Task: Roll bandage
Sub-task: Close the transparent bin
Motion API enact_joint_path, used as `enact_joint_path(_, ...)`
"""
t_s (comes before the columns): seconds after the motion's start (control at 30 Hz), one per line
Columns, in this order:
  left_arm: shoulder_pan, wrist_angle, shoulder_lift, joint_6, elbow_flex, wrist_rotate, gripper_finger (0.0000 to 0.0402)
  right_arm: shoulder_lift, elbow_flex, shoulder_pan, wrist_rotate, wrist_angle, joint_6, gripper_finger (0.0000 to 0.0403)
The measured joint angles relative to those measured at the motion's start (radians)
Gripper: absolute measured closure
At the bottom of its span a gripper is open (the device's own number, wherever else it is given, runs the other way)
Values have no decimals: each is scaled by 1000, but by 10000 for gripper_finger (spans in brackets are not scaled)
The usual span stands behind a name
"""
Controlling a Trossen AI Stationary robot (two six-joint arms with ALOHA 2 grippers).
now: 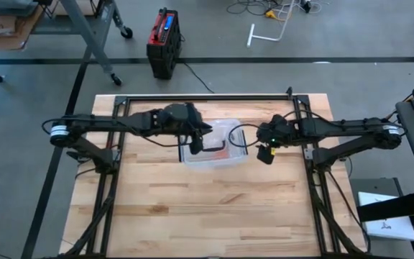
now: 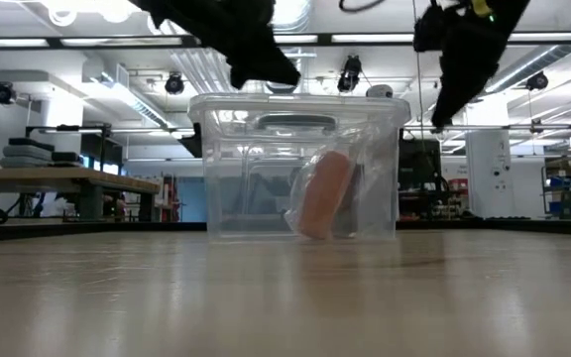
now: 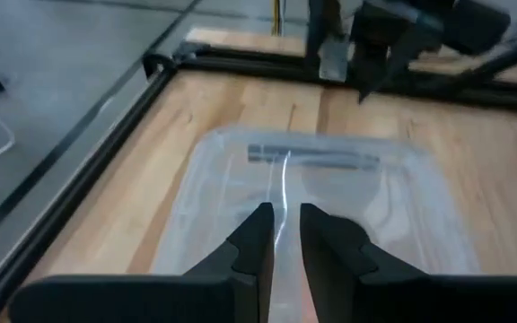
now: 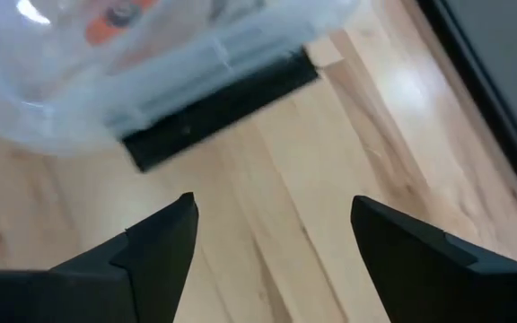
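A clear lidded plastic box sat on the wooden table at centre. Inside it, the tan bandage roll leaned tilted. The left gripper hung over the box's 9 o'clock end, jaws slightly parted, holding nothing. The right gripper hovered at the box's 3 o'clock side, jaws wide apart and empty.

A clear lidded box sits on the wooden table.
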Motion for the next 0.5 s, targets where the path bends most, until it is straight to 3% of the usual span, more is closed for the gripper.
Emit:
enact_joint_path(0.23,0,8,179,65,131,2,351,-33,-191,2,14,161,-24,108)
enact_joint_path(0.5,0,0,343,128,224,2,351,-24,-433,2,1,663,-174,127)
